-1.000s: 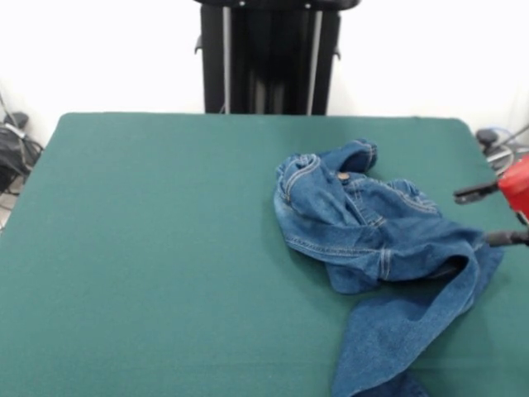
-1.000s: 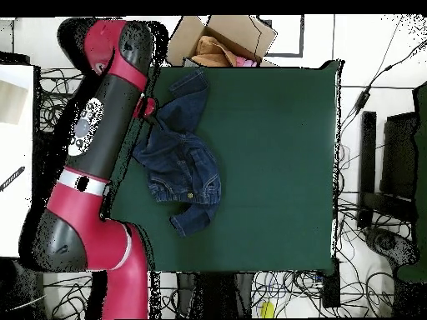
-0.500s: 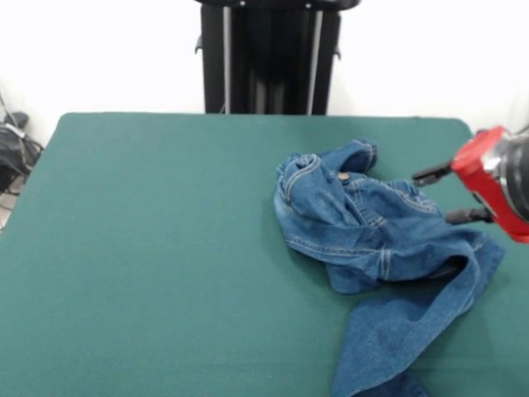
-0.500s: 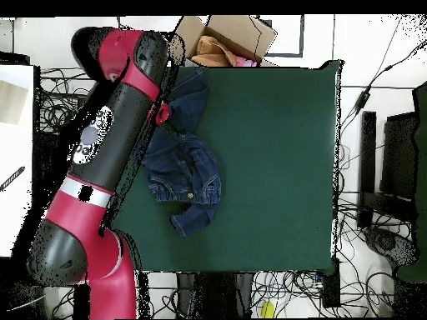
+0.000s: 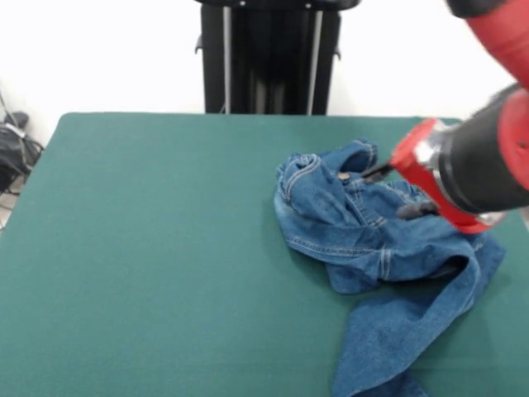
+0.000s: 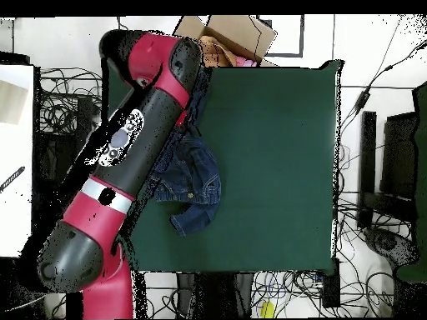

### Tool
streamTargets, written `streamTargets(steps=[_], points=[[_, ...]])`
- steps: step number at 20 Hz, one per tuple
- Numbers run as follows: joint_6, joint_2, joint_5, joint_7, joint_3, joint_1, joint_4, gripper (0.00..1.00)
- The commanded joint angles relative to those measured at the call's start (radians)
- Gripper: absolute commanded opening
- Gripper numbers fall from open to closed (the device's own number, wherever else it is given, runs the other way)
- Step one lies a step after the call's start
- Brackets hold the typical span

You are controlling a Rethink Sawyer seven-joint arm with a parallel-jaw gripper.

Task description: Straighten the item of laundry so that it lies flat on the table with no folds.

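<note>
Tool over crumpled jeans

The tool point(image 5: 395, 192), its two tips spread apart and empty, hangs well above the leg side of the jeans, on the tabletop point(image 5: 149, 248); one leg trails toward the near edge. Overhead, the arm point(image 6: 138, 142) hides the tool but shows the bunched waist end.
</note>
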Motion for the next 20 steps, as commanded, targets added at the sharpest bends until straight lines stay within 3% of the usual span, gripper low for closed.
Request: streamTargets(steps=[1,10,20], points=[[-0.147,-0.074,-0.158,-0.222,0.286,0.0,0.072,1.0],[-0.226,-0.141,-0.313,-0.241,0.46,-0.025,0.107,1.0],[-0.356,-0.259,-0.48,-0.263,0.664,-0.008,0.288,1.0]])
